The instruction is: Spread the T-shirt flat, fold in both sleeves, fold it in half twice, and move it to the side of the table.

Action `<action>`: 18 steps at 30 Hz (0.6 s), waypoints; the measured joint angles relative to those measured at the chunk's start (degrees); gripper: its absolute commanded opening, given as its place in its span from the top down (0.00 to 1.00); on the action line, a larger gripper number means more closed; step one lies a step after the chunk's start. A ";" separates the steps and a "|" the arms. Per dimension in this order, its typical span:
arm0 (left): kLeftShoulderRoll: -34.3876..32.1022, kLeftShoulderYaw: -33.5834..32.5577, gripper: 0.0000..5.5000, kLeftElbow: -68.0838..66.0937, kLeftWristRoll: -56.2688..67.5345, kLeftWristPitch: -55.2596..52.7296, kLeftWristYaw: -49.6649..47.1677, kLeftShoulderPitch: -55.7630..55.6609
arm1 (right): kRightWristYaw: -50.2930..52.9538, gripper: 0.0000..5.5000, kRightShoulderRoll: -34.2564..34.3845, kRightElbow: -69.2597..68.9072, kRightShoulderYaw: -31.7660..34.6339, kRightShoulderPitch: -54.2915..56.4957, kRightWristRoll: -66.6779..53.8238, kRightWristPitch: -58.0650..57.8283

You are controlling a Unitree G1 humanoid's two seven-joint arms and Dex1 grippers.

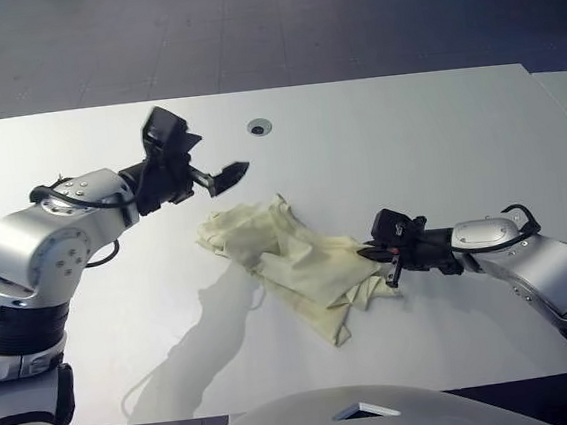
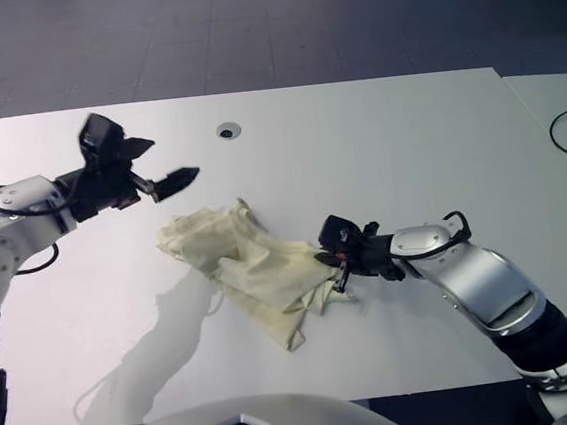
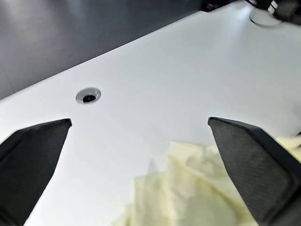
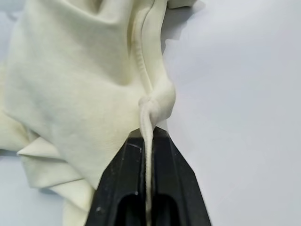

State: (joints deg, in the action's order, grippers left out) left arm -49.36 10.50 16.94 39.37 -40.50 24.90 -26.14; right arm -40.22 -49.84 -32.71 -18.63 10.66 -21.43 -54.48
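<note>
Right jaws pinch crumpled T-shirt (image 1: 288, 262)

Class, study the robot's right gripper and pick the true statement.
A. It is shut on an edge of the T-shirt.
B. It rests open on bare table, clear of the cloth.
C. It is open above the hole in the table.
A: the right gripper is pinched shut on a seamed edge of the crumpled T-shirt, as the right wrist view shows.
</note>
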 measured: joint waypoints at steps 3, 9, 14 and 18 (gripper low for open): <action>-0.38 6.96 0.02 -5.04 -12.19 10.54 5.37 -2.63 | -0.50 1.00 0.02 0.70 -0.18 0.19 0.11 1.05; 1.30 22.50 0.02 -21.55 -37.90 38.71 21.26 -13.29 | -1.82 1.00 0.18 2.39 -2.35 1.34 2.57 3.51; 6.17 28.06 0.02 -34.38 -46.06 55.26 38.28 -23.20 | -2.49 1.00 0.66 3.14 -3.57 2.67 5.19 5.35; 12.02 28.04 0.02 -40.66 -47.28 58.76 42.48 -25.48 | -2.57 1.00 1.57 3.48 -4.00 2.67 6.30 5.48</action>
State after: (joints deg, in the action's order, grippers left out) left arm -37.34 38.55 -23.72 -7.90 18.26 67.37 -51.61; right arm -42.78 -48.27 -29.23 -22.62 13.32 -15.13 -49.00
